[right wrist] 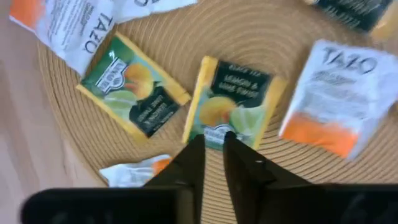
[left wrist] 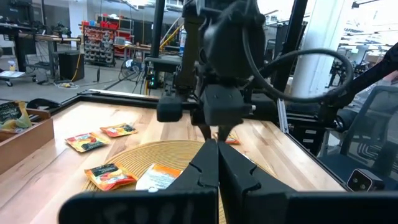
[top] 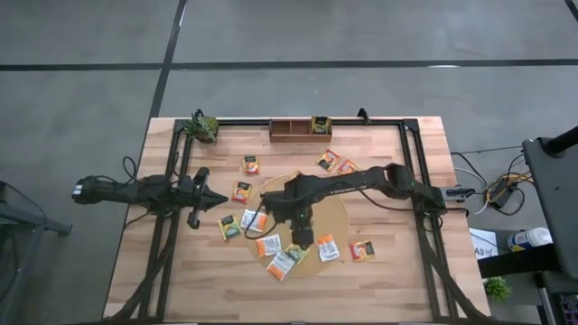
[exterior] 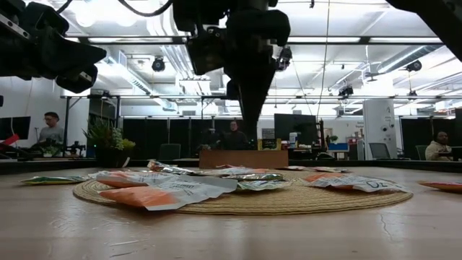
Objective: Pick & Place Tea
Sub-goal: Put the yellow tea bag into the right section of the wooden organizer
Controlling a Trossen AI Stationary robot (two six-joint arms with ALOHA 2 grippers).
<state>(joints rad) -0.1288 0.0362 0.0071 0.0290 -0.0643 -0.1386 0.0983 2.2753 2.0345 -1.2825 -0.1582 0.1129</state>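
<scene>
Right gripper (right wrist: 214, 144): hung low over the round woven mat (right wrist: 261, 37), fingers pointing down and parted only by a narrow slit. Nothing sat between them. The tips stood just over the near edge of a dark green and yellow sachet (right wrist: 231, 102), so this looked like the line-up for a pinch on that edge.

Target sachet: lay flat on the mat, label up, beside a second green one (right wrist: 134, 84) and a white and orange one (right wrist: 336, 99). It overlapped neither, which left its edge free for the fingers.

Other tea: sachets were scattered over the mat and the bare wood around it, as seen from above; two orange ones (top: 328, 160) lay toward the tray, well apart from the mat's centre.

Wooden tray (top: 291, 129): stood at the far edge of the table (top: 397, 271), with one green sachet (top: 321, 125) already in its end compartment. Judged to be the drop-off place.

Left gripper (top: 215, 199): fingers pressed together, empty, parked off the mat's left side above the wood, pointing toward the mat. Judged to be waiting clear of the right arm's path.

Stage: pick not yet made; most sachets remained outside the tray.

Risk: a thin flat sachet on ribbed weave could slide instead of lifting.
</scene>
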